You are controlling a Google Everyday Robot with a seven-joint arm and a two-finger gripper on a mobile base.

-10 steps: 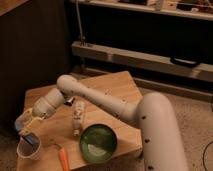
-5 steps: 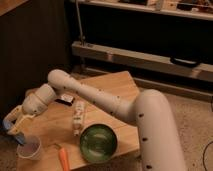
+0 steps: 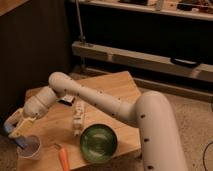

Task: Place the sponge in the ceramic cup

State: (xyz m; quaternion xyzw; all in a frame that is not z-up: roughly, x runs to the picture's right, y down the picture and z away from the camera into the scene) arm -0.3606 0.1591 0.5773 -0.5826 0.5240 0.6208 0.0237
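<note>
Arm over the table, sponge at the cup.
The table (image 3: 119,84) carries the white arm (image 3: 100,102) reaching left, a green bowl (image 3: 99,143) and the ceramic cup (image 3: 30,149); the claw (image 3: 16,131) grips the blue sponge (image 3: 9,127) just above the cup's rim.

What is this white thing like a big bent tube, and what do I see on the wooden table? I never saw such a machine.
The white tube is a robot's arm, reaching in from the lower right. There is only one picture, from one camera that looks down at the wooden table. At the arm's end is the gripper, a two-finger hand. It is at the table's left corner, closed on the sponge, a small blue pad, just above the ceramic cup. Also on the table are a green bowl, an orange carrot-like item, a pale object lying on its side, and a small dark item I cannot identify.
</note>
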